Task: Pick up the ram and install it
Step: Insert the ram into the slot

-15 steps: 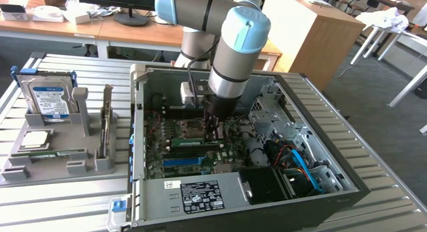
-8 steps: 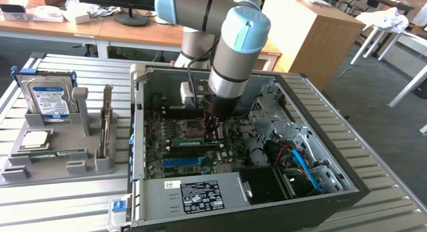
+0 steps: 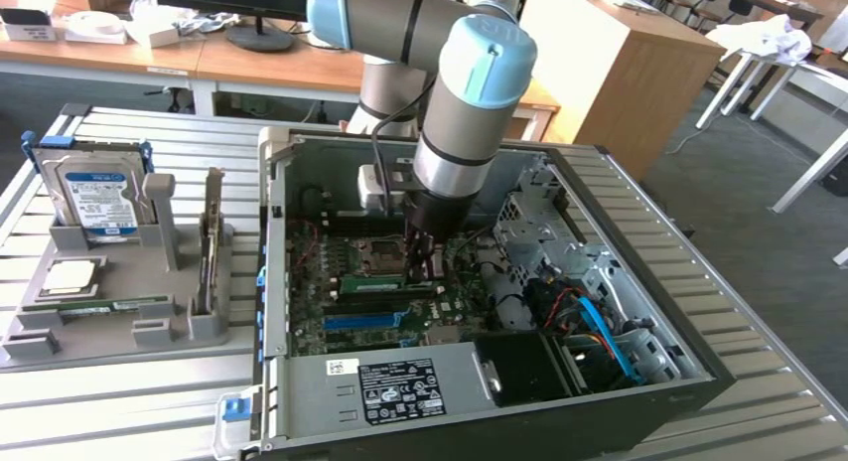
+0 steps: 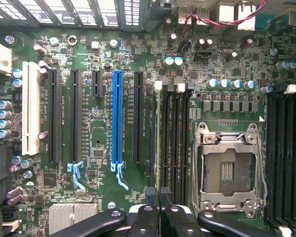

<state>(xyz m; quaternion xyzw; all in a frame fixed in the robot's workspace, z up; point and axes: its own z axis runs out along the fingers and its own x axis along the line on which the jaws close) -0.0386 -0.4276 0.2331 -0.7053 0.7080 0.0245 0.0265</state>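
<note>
Wrist view shows the fingers (image 4: 153, 195) clenched on the ram (image 4: 158, 133), edge-on ahead of them among the memory slots (image 4: 175, 138). The processor socket (image 4: 229, 170) sits just beside.

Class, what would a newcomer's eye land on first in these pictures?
Most striking is the big grey-and-blue robot arm reaching into the open computer case at the exterior view's middle. The wrist view shows the bright blue slot on the green motherboard, and the gripper at the end of the ram standing in its slot.
</note>
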